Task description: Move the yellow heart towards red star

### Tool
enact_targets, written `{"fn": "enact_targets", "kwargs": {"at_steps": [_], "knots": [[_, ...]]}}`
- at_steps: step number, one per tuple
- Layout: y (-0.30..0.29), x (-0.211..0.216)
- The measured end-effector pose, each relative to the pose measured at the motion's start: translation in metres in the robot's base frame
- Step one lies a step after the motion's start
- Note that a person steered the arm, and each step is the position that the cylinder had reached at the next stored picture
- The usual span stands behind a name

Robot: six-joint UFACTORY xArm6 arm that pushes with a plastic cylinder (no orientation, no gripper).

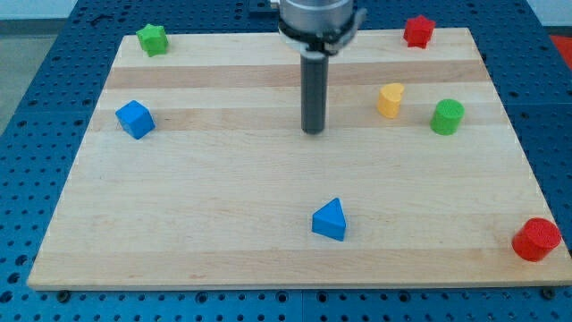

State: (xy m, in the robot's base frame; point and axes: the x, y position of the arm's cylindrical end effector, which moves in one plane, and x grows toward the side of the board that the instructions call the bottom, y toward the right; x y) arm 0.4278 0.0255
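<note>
The yellow heart (390, 99) lies on the wooden board at the view's upper right. The red star (417, 30) sits near the board's top right corner, above and slightly right of the heart. My tip (313, 131) rests on the board near its middle, well to the left of the heart and slightly lower, touching no block.
A green cylinder (447, 117) stands just right of the heart. A green star (153, 39) is at the top left, a blue cube (135, 119) at the left, a blue triangular block (330, 220) at the bottom centre, a red cylinder (536, 239) at the bottom right corner.
</note>
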Motion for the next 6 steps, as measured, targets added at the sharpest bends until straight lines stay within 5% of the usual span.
{"fn": "enact_targets", "kwargs": {"at_steps": [1, 6], "knots": [[0.006, 0.0277], [0.0061, 0.0315]]}}
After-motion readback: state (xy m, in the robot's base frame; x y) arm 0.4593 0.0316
